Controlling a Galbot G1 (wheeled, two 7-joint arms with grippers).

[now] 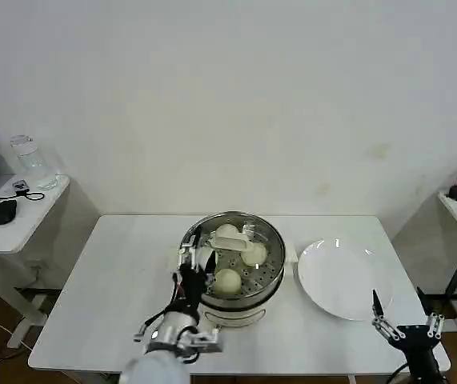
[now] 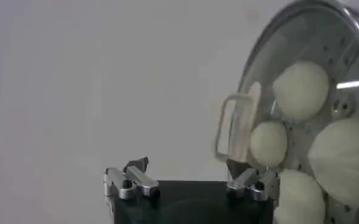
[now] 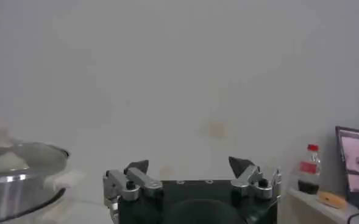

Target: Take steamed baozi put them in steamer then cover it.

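**Lid on the pot, four buns under glass**

One steamer (image 1: 234, 268) stands near the middle of the white table (image 1: 100, 296), and one cover (image 1: 232, 244) sits on top of it, its white handle (image 1: 234, 238) at the centre. Through the glass I count four steamed baozi (image 2: 301, 89) in the left wrist view; from the head view only three are clear, the fourth being hard to make out behind the left gripper.

One white plate (image 1: 342, 279) lies just right of the pot, with nothing on it.

The left gripper (image 1: 192, 268) hangs at the pot's near-left side, close against the rim, its fingers spread apart and pinching nothing. Whether a fingertip touches the rim I cannot tell. The right gripper (image 1: 408, 324) waits at the table's near-right corner, well apart from the pot, its fingers likewise spread and empty.

The steamer's base and its near wall are partly hidden behind the left arm. In the right wrist view the pot (image 3: 17, 182) is cut off at the frame edge.
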